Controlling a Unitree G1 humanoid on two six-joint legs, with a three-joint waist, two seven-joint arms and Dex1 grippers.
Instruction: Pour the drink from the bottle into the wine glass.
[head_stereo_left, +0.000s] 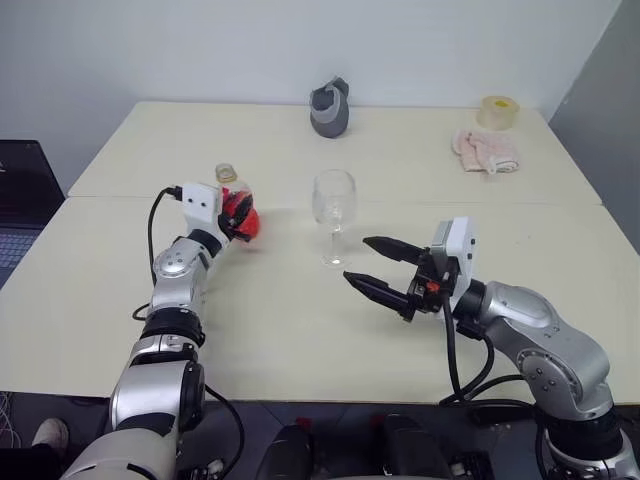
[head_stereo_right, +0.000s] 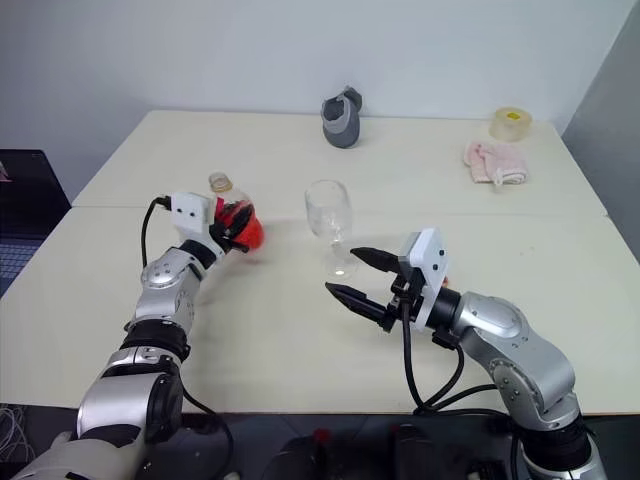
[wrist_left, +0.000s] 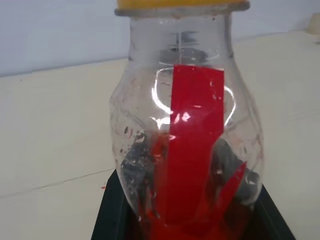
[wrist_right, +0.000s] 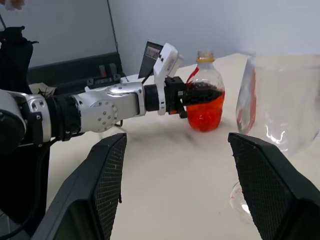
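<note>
The left gripper is closed on the bottle, its black fingers pressed on the two sides of the body at about the level of the drink; the right gripper holds nothing, and its two fingers stand wide apart, pointing level toward the wine glass from about the height of its bowl.

The bottle stands upright on the table, on the robot's left, a little apart from the glass; in the left wrist view it is very close, with the red strip of the label in front and the yellowish ring of the neck above. The cap seems to be off the neck, so I judge that the bottle is open for pouring. The drink fills only the lower part of the bottle. The wine glass is upright near the middle of the table, and it looks empty; no red liquid is in the bowl.

So the task is at its beginning: the grasp of the bottle is made, I think; lifting it, bringing it over the glass and tilting it are all left to do.

Far at the back stand a grey jug-like object, a pink cloth and a roll of tape, well apart from the work.
</note>
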